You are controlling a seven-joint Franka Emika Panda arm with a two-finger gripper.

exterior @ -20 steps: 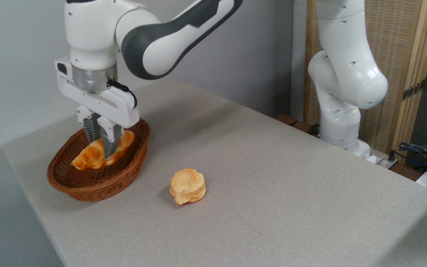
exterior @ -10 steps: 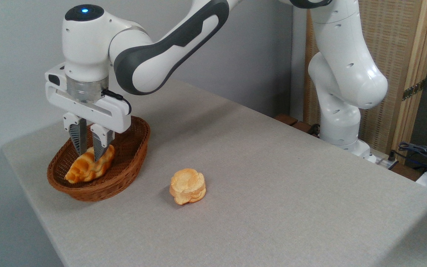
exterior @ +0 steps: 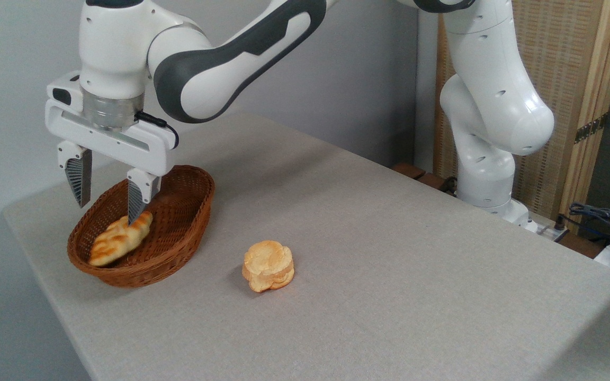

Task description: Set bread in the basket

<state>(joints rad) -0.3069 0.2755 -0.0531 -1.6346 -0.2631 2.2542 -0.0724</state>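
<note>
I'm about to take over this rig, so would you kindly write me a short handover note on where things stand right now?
Gripper: jaws wide open, holding nothing, just above the basket; the right one reads close to the bread, contact unclear.
Bread: lying inside the basket, toward its left end.
Round bun: on the table, right of the basket, untouched.
Done: the bread is in the basket and let go.
Left: lift the arm clear; nothing else seems needed.

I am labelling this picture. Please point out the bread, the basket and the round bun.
bread [exterior: 119, 239], fixed camera, middle of its ridged top
basket [exterior: 199, 203], fixed camera, right wall
round bun [exterior: 268, 264], fixed camera, top centre
</note>
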